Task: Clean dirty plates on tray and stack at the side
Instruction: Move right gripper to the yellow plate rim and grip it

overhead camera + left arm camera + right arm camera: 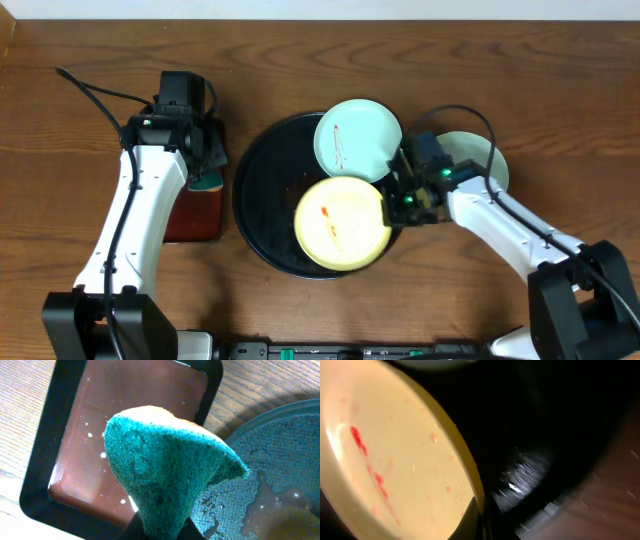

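Observation:
A pale yellow plate point(342, 223) with red smears is held over the large round black tray point(262, 205). My right gripper point(400, 203) is shut on its right rim; the rim shows between the fingers in the right wrist view point(479, 510). A pale mint plate point(357, 140) with a red smear rests on the tray's far rim. Another pale plate point(478, 158) lies on the table right of the tray, partly under my right arm. My left gripper point(205, 172) is shut on a green sponge point(167, 467), above the small rectangular tray point(75, 455).
The small rectangular dark tray point(195, 215) holds brownish water and sits left of the black tray, almost touching it. The black tray's surface is wet with droplets point(280, 460). Cables run from both arms over the wooden table point(500, 60).

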